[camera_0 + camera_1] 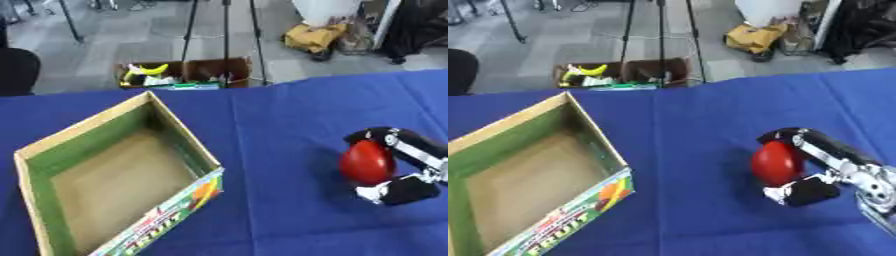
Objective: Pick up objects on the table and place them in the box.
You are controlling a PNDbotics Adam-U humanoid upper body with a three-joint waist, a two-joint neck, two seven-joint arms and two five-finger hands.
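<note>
Right robot hand (820, 170) | curled round red fruit (777, 163) | box (52, 150) well left

table (289, 115): blue cloth | box (52, 150): left, open | red object (776, 163): right

This looks like a lab or test room set up for recording. A table under a plain blue cloth (289, 115) fills the near part of both views. Past its far edge lies a bare grey floor (105, 45), where thin black tripod legs (224, 35) stand. Beside them, low cardboard boxes (188, 72) sit on the floor holding loose props, a yellow banana-shaped one (150, 69) among them. A crumpled yellow bundle (312, 36) lies near the far right corner.
</note>
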